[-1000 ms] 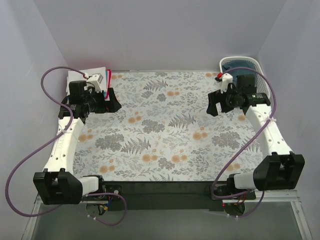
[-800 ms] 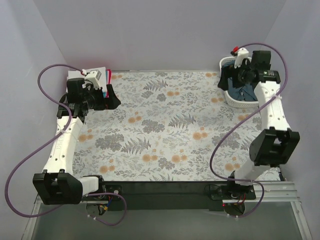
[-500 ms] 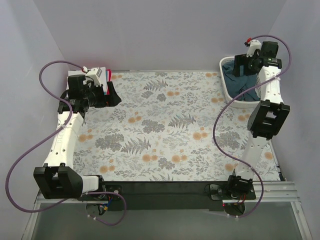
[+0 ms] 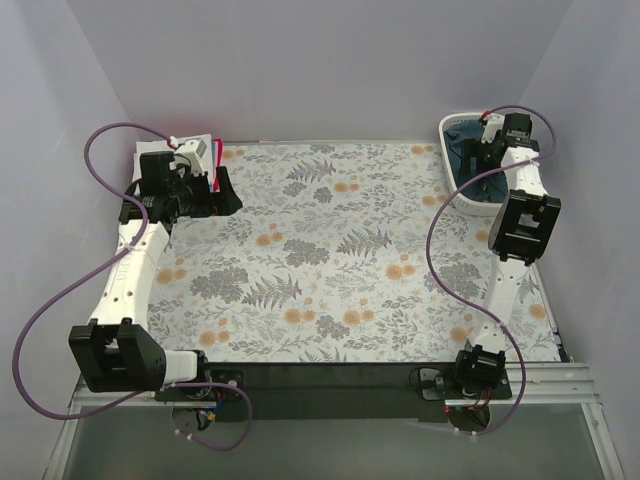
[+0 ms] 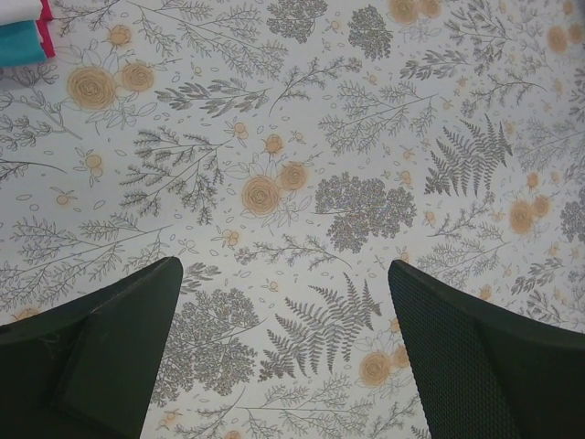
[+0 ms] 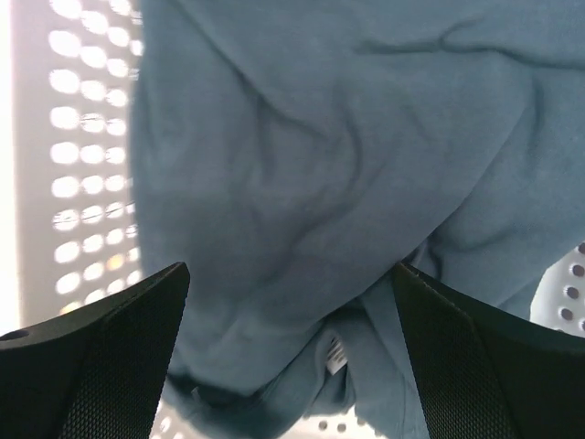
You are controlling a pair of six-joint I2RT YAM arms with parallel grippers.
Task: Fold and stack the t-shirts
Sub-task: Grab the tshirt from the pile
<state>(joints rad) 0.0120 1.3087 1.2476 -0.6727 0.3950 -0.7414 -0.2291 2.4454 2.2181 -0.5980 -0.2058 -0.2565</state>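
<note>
Slate-blue t-shirt (image 6: pixel 320 174) lies crumpled in the basket (image 6: pixel 82 137); judged soft, light, limp. Right tool (image 6: pixel 291 274) spread just above it, empty; best pinched at a raised fold.

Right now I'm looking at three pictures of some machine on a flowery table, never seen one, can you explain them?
These are two robot arms bolted at the near edge of a flowery table, each ending in a two-finger gripper. The wide picture comes from a fixed camera above and behind them. The other two come from cameras on the wrists, so the dark shapes at the bottom are the robot's own fingers. The left gripper hangs open over the table, with a pile of folded shirts at the far left corner. The right gripper is open above a crumpled dark blue shirt lying in a white mesh basket. Neither holds anything.
</note>
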